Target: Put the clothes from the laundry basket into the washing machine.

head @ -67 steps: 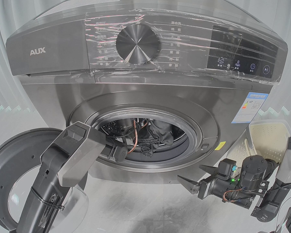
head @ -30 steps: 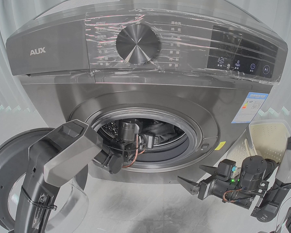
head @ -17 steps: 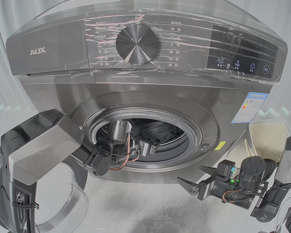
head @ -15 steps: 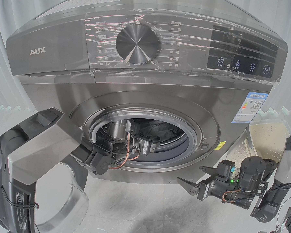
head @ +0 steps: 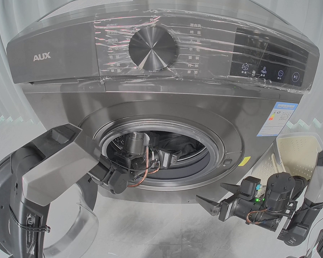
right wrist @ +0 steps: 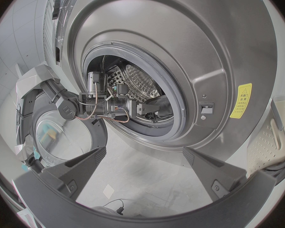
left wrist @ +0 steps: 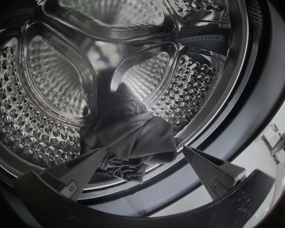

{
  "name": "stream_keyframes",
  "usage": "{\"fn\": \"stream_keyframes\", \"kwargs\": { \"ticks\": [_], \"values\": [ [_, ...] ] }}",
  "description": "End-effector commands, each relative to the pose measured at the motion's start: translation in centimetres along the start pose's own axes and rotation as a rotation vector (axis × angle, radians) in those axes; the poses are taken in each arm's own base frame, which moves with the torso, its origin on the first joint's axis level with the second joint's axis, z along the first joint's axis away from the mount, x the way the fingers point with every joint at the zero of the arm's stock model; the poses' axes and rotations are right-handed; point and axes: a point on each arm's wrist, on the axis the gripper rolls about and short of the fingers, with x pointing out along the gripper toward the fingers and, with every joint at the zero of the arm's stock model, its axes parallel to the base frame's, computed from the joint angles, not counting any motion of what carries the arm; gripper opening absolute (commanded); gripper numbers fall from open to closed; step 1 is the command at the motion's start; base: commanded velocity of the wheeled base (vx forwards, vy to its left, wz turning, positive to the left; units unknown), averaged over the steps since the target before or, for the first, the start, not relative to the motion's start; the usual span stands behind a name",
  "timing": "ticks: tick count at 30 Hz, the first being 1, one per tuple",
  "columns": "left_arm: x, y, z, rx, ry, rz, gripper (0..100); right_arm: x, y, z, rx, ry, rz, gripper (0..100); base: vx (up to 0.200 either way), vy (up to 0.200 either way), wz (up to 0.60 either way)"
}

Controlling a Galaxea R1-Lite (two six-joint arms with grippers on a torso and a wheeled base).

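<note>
Lying in the drum (left wrist: 53, 73), dark garment (left wrist: 129, 133) looked soft, limp — best gripped by any bunched fold; left gripper (left wrist: 142, 150) gaped wide, empty

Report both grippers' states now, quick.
Left gripper: open, holding nothing; the dark garment lies in the drum.
Right gripper: open, holding nothing.

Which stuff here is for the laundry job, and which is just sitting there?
For the job:
washing machine
drum
dark clothes lying in the drum
laundry basket
left gripper, open at the drum's mouth

Just there:
dial
blue label
yellow sticker
floor
</note>
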Motion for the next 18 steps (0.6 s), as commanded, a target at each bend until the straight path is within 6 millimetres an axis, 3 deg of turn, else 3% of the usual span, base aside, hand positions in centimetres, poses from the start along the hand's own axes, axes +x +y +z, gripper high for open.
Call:
{"fn": "stream_keyframes", "kwargs": {
  "ticks": [1,7,12,18],
  "values": [
    [0.8,-0.4,-1.2,0.002,0.026,-0.011,100,0.0,0.0,0.0,0.0,0.001,0.0,100,0.0,0.0,0.0],
    [2.7,-1.0,-3.7,0.008,0.035,-0.02,100,0.0,0.1,-0.1,-0.001,0.005,0.003,100,0.0,0.0,0.0],
    [5.1,-0.3,-4.6,0.003,0.0,0.002,100,0.1,0.1,-0.3,0.0,0.013,0.004,100,0.0,0.0,0.0],
    [6.6,1.0,-4.6,0.0,-0.036,0.065,100,0.1,0.0,-0.3,0.001,0.012,0.0,100,0.0,0.0,0.0]
  ]
}}
